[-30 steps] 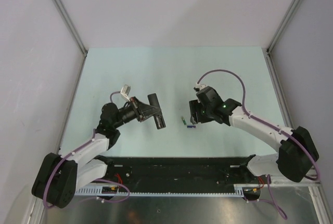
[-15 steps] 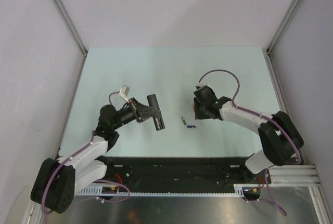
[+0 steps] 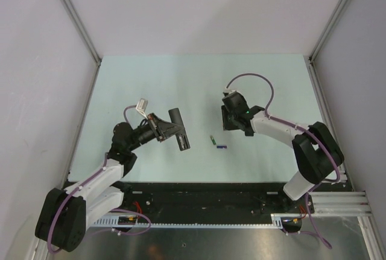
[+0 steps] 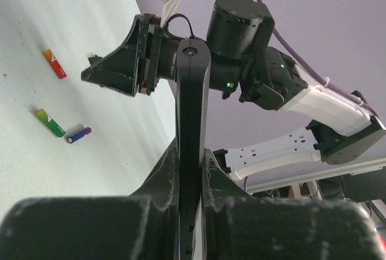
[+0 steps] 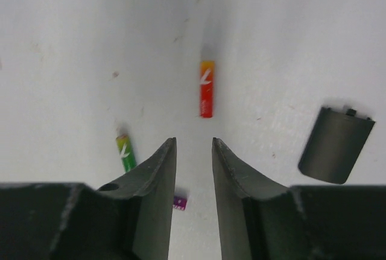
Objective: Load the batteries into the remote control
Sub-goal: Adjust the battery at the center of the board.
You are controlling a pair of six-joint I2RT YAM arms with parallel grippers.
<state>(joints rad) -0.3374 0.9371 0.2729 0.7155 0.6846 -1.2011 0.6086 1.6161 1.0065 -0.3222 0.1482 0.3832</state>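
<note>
Remote control [image 4: 192,121] clamped edge-on in left gripper [image 4: 190,175], raised off table [image 4: 72,19], likely steadied for loading. Right gripper [image 5: 193,151] aimed at red battery [image 5: 206,90], jaws narrowly apart, empty, seemingly lined up for pinch. Green battery [image 5: 125,153] lies nearby.

Pale-green bench [image 3: 151,79] carries 4 loose bits: red batt [image 5: 207,89] by itself, green batt [image 5: 125,153] w/ blue-purple batt [image 3: 221,147] just beside it, and a dark cover [image 5: 335,145] near the red.
</note>
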